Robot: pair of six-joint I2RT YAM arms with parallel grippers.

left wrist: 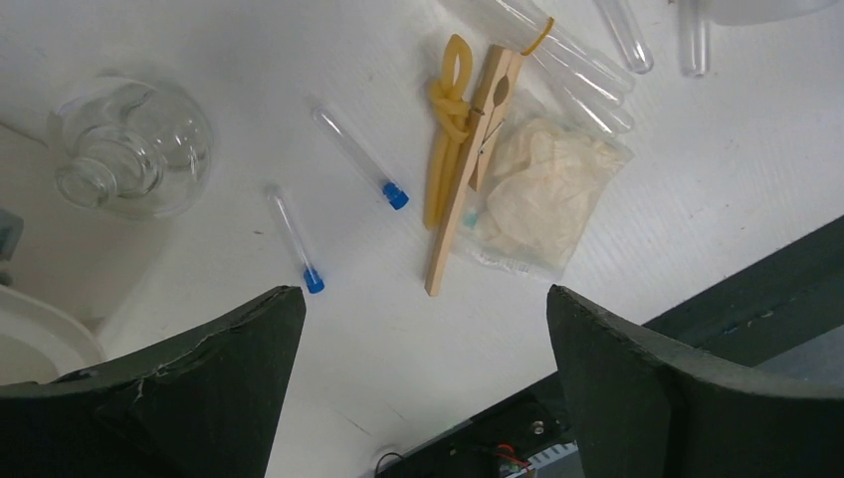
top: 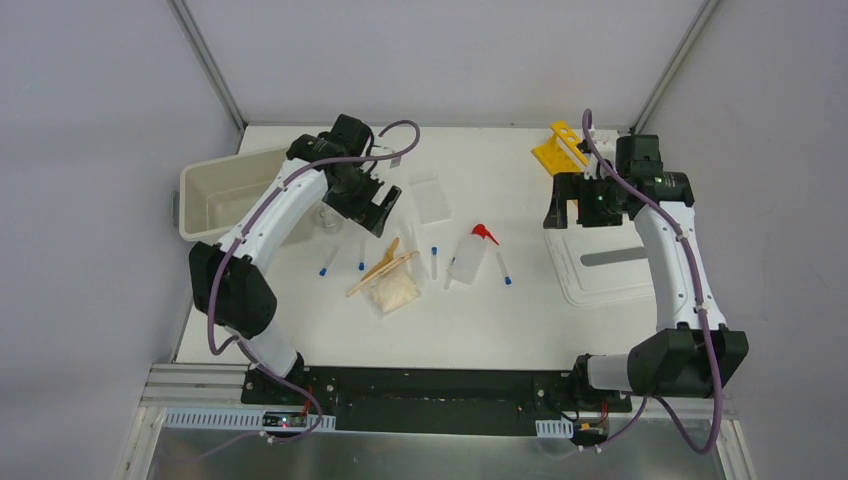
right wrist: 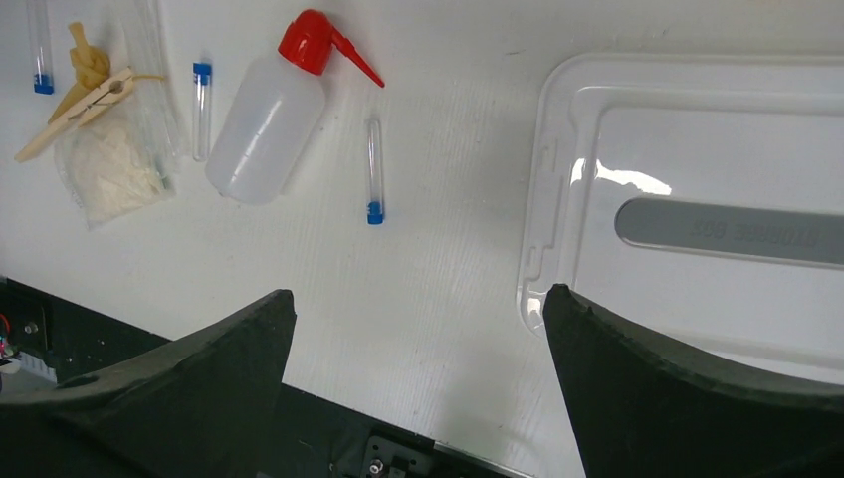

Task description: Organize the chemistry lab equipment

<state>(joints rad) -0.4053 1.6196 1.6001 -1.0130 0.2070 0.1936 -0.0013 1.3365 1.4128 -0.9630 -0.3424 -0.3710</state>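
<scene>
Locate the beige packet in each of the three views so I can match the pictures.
Top external: the beige packet lies just left of centre, left of the squeeze bottle.
Left wrist: beige packet right of centre, upper half.
Right wrist: beige packet at the far left, upper half.
Shared landmark: the wooden clothespin lying along the packet's edge in all three.

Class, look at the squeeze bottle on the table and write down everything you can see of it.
The squeeze bottle has a round body of cloudy, translucent plastic and a red cap that tapers into a thin, bent red nozzle. It lies on its side on the white table, cap end away from the arms' bases, nozzle pointing toward the lid. A blue-capped tube lies close along one side and a second tube lies apart on the other. Nothing grips it. Whether it holds liquid cannot be told.
</scene>
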